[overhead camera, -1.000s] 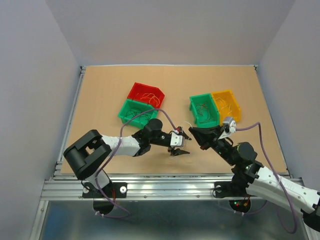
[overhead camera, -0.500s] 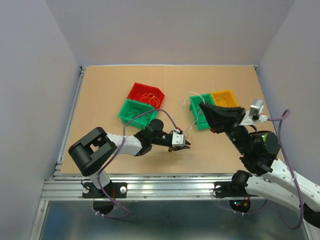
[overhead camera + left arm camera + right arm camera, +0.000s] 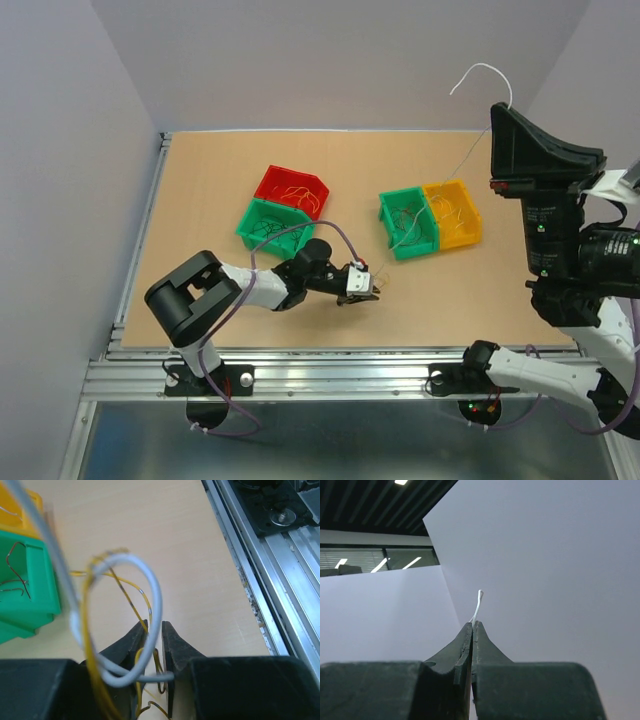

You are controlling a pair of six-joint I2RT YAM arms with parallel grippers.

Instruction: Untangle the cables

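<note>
My left gripper (image 3: 368,291) lies low over the table near the front middle, closing on the cables (image 3: 131,597), a small tangle of yellow and whitish wires. A whitish loop (image 3: 156,587) and a yellow wire (image 3: 88,630) pass between its jaws (image 3: 155,625). My right gripper (image 3: 497,107) is raised high at the right and is shut on one whitish cable. That cable's free end (image 3: 478,66) curls above the gripper, and the rest slants down toward the left gripper. In the right wrist view only its tip (image 3: 478,600) sticks out past the shut jaws (image 3: 472,624).
A red bin (image 3: 268,180) and a green bin (image 3: 250,232) sit together at mid-left. A second green bin (image 3: 418,252) and a yellow bin (image 3: 462,238) sit at mid-right, each with thin wires inside. The aluminium rail (image 3: 330,375) runs along the front edge.
The right arm has swung from the table up high to the right, drawing the whitish cable out of the tangle. The left gripper has been closing on the tangle and stayed in place.
</note>
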